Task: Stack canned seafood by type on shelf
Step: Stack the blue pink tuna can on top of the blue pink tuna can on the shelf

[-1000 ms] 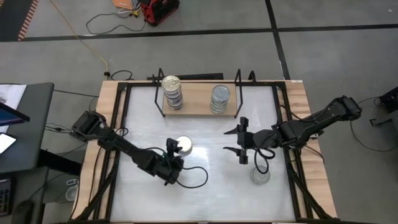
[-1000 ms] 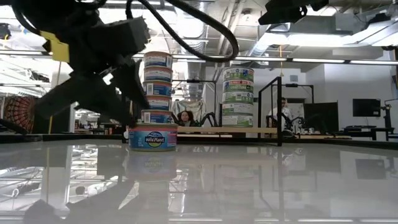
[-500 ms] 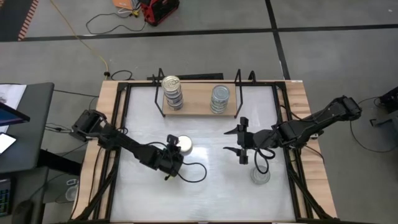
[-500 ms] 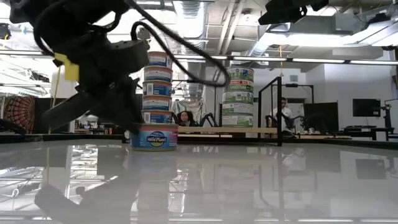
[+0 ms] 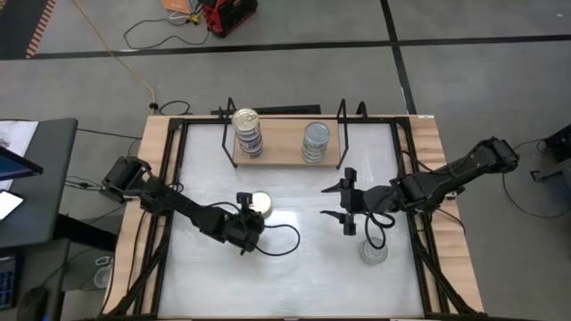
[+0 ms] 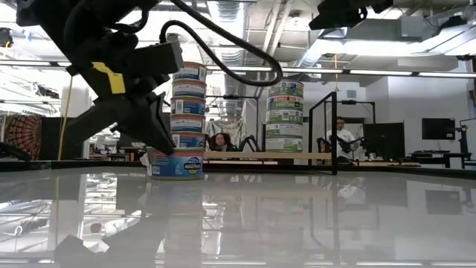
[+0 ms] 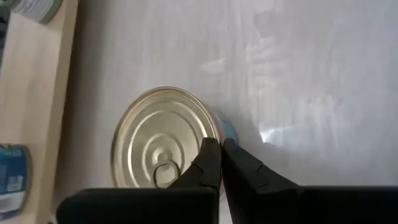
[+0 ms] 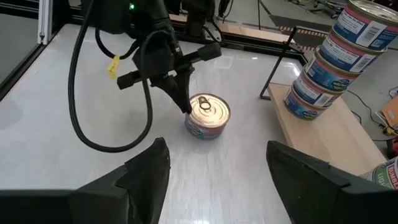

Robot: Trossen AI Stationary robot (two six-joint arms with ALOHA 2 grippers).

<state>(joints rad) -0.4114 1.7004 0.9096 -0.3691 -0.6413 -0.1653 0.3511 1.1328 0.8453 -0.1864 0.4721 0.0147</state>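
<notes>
Gold-lidded pull-tab tin (image 7: 165, 146) on white tabletop (image 5: 294, 267), left gripper (image 7: 219, 163) jaws closed on its rim.

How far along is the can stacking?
Done: a gold-lidded stack and a silver-lidded stack stand on the shelf. In hand: one loose gold-lidded can, pinched by the rim in the left gripper. Left: that can and a silver-lidded one by the right arm. Right gripper hovers open.

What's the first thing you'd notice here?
Two tall stacks of tins on the shelf at the table's far edge: a blue stack and a green stack. Next, one gold-lidded tin alone mid-table, with the left gripper shut on its rim. The right gripper waits open nearby.
</notes>
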